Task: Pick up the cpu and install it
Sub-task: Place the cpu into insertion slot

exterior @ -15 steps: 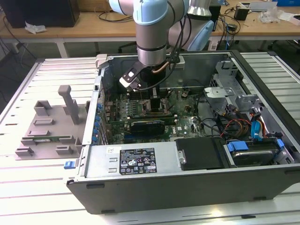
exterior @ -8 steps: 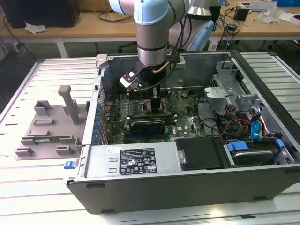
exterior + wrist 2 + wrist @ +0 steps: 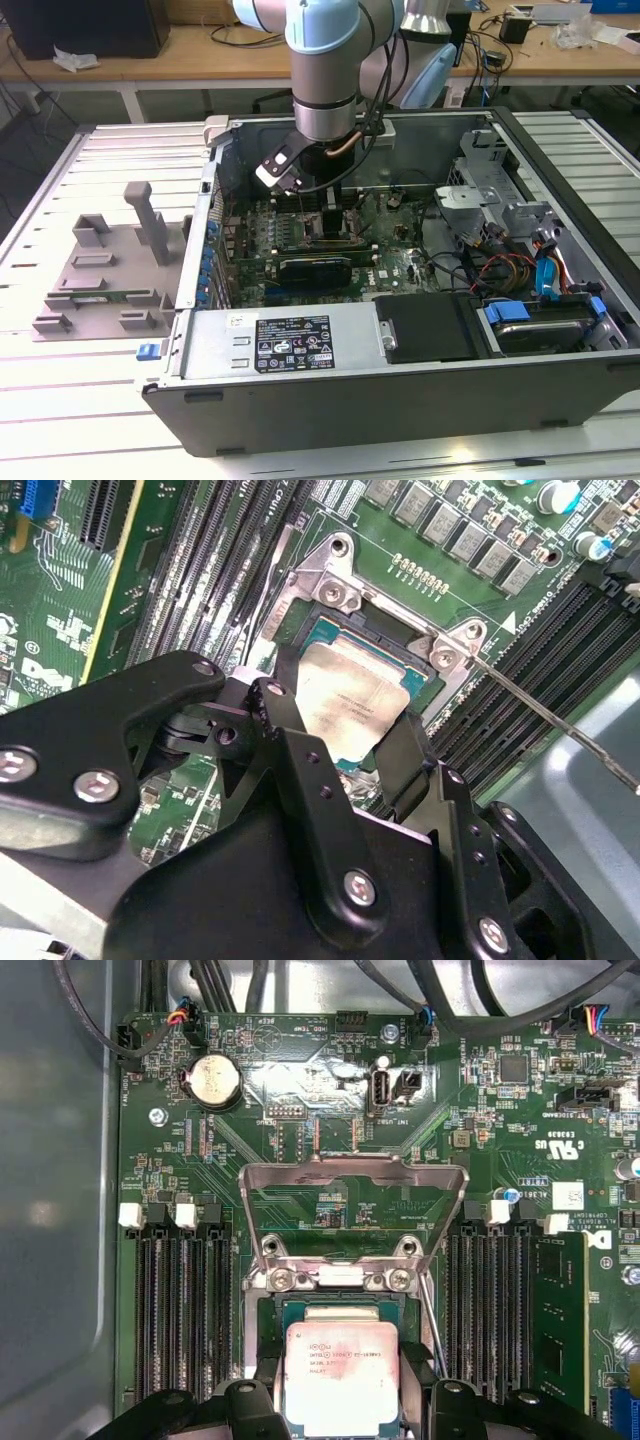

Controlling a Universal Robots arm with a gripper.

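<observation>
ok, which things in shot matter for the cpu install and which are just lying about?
In play: cpu, gripper with jaws shut on it, open socket load plate.
Lying about: seated memory stick, coin cell, grey fixture tray.

Exterior view count:
- 1 robot arm (image 3: 322,60)
- 1 open computer case (image 3: 400,400)
- 1 grey fixture plate (image 3: 100,270), on the table (image 3: 80,430) beside the case
- 1 labelled power supply (image 3: 220,340), along the case's near edge

First wrist view count, on the motherboard (image 3: 300,1100):
- 1 cpu (image 3: 342,1385)
- 1 coin cell (image 3: 213,1080)
- 1 raised metal load plate (image 3: 352,1173)
- 2 screws (image 3: 283,1278) at the plate's hinge
- 2 banks of memory slots (image 3: 185,1310)
- 4 white slot latches (image 3: 130,1216)
- 1 seated memory stick (image 3: 560,1310)
- 1 gripper (image 3: 342,1370), with 2 jaws
</observation>
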